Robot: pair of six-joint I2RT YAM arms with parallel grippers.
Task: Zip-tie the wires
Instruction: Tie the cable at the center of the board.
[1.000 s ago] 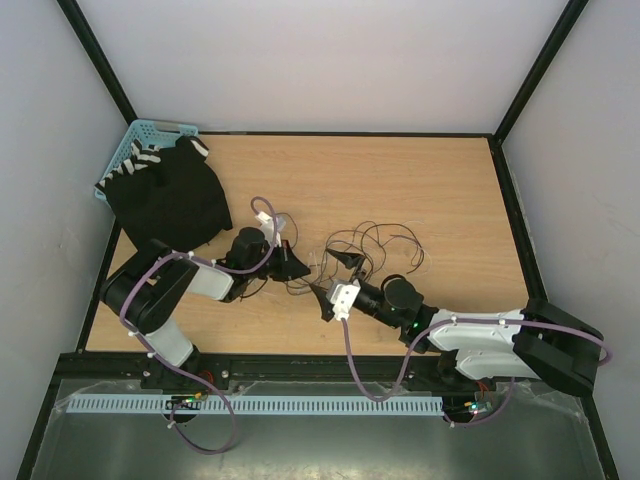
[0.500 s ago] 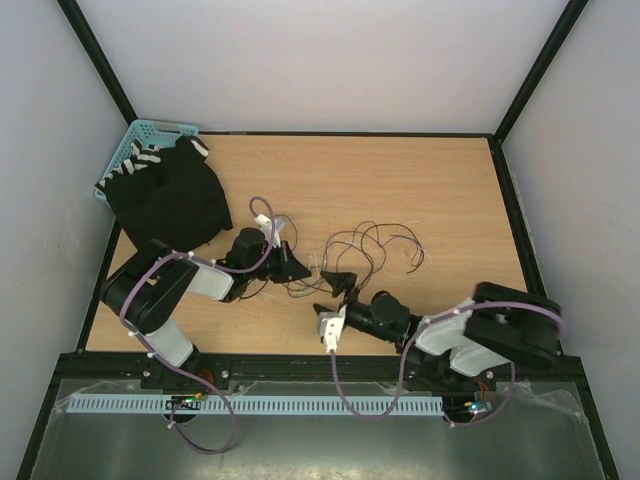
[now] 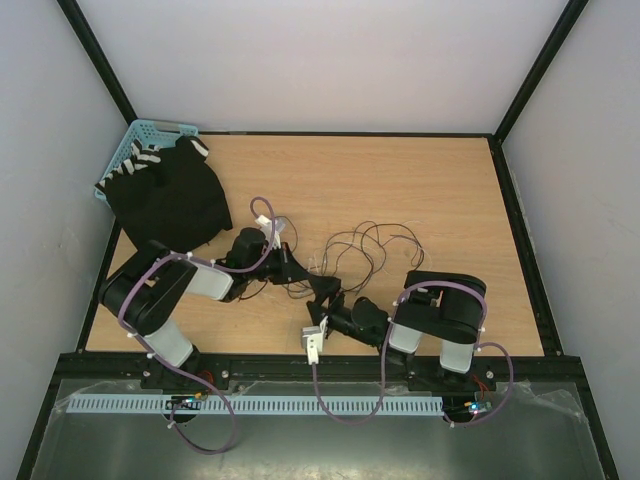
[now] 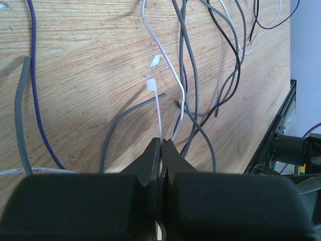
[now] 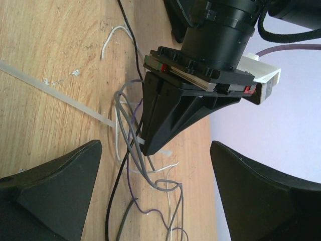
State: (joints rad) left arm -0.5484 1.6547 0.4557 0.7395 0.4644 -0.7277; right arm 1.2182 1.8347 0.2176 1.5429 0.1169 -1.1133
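The wires [image 3: 375,240] lie in thin dark loops on the wooden table, right of centre. My left gripper [image 3: 296,268] is shut on a thin white zip tie [image 4: 158,113], whose head points away from the jaws. The gripper tip [image 4: 163,141] sits low over grey, purple and black wires [image 4: 186,50]. My right gripper [image 3: 325,296] is open wide just right of the left one and faces it. In the right wrist view its tip [image 5: 156,144] straddles the left gripper [image 5: 170,115], the zip tie [image 5: 60,94] and the wires [image 5: 131,148] without touching them.
A blue basket [image 3: 140,135] stands at the back left corner, with a black, white-striped cloth [image 3: 170,195] spilling out of it onto the table. The right arm's elbow [image 3: 445,300] is folded near the table's front edge. Purple robot cables [image 3: 345,390] loop below the front edge.
The right arm has folded in and swung left. Its gripper has come down beside the left gripper. The left gripper has stayed put, still shut on the zip tie.
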